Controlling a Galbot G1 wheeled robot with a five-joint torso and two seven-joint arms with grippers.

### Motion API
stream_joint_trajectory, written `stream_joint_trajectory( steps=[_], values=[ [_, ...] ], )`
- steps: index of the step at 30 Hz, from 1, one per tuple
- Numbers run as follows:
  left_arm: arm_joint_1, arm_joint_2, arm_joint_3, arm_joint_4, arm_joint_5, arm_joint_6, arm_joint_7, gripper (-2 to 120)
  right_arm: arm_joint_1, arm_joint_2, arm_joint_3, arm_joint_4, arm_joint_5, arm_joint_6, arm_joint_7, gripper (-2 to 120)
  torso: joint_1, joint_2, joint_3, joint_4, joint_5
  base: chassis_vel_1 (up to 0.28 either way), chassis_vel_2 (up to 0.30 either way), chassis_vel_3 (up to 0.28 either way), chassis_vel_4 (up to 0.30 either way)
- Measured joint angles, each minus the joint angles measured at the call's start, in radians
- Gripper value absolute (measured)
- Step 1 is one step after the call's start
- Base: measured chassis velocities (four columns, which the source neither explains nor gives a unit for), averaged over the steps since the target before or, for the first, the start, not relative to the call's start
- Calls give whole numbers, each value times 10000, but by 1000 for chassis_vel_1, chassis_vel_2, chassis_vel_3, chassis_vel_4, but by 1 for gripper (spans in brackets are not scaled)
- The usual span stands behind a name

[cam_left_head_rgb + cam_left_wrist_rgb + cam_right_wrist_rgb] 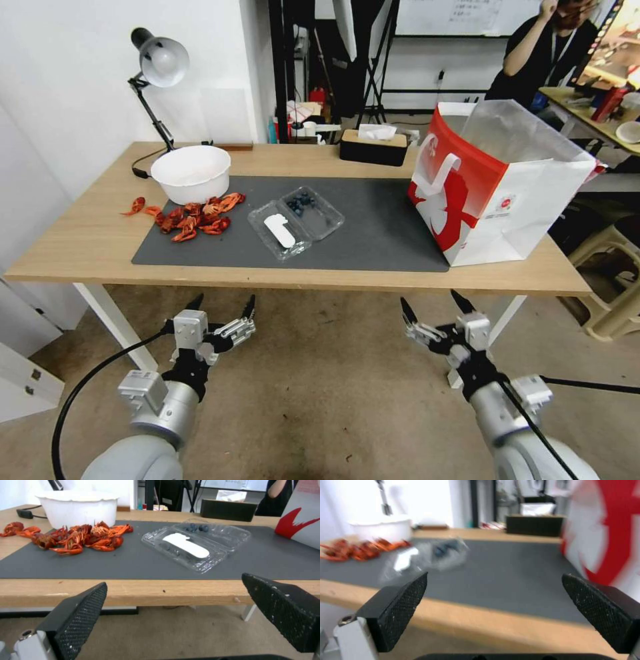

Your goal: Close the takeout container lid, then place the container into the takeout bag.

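Right gripper; takeout container badly blurred

From the head camera we look forward and down over the whole bench, with both arms low in front of its near edge. Our two wrist cameras sit a little above bench height, close to that edge, facing across it between their own fingers. All three share the grey mat and takeout container.
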State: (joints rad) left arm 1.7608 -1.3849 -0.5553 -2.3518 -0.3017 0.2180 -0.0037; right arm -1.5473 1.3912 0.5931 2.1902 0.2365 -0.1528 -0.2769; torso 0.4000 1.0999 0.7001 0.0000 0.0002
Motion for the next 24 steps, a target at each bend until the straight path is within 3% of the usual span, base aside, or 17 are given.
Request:
stream_joint_trajectory(
  steps=[3, 7, 9, 10, 14, 15, 18, 24],
  values=[
    [122, -220, -5, -11, 105, -90, 35, 100, 1216, -913, -710, -779, 823, -94, 143, 100, 0, 1, 0, 0, -2, 0, 0, 0, 0],
    [223, -371, -44, -13, 205, -219, 38, 100, 2552, -1429, -1550, -1576, 1189, -221, 414, 100, 0, 0, 0, -5, -4, 0, 0, 0, 0],
    [317, -481, -158, -15, 247, -337, 33, 100, 4215, -1664, -2707, -2523, 1368, -548, 817, 100, 1, 0, 1, 4, -1, 0, 0, 0, 0],
    [317, -481, -158, -15, 247, -337, 33, 100, 4215, -1664, -2707, -2523, 1368, -548, 817, 100, 1, 0, 1, 4, -1, 0, 0, 0, 0],
    [413, -609, -317, 65, 291, -511, -35, 100, 7008, -1572, -4628, -4486, 1296, -1803, 2186, 100, 3, 0, 2, 0, -3, 0, 0, 0, 0],
    [413, -609, -317, 65, 291, -511, -35, 100, 7008, -1572, -4628, -4486, 1296, -1803, 2186, 100, 3, 0, 2, 0, -3, 0, 0, 0, 0],
    [494, -716, -364, 134, 293, -670, -95, 100, 8806, -1233, -5511, -5622, 1207, -3178, 3063, 100, 4, -1, 2, 2, -6, 0, 0, 0, 0],
    [587, -766, -396, 228, 292, -847, -155, 100, 9991, -954, -6138, -6491, 1419, -4613, 3330, 100, 3, 0, 0, -1, -4, 0, 0, 0, 0]
  ],
)
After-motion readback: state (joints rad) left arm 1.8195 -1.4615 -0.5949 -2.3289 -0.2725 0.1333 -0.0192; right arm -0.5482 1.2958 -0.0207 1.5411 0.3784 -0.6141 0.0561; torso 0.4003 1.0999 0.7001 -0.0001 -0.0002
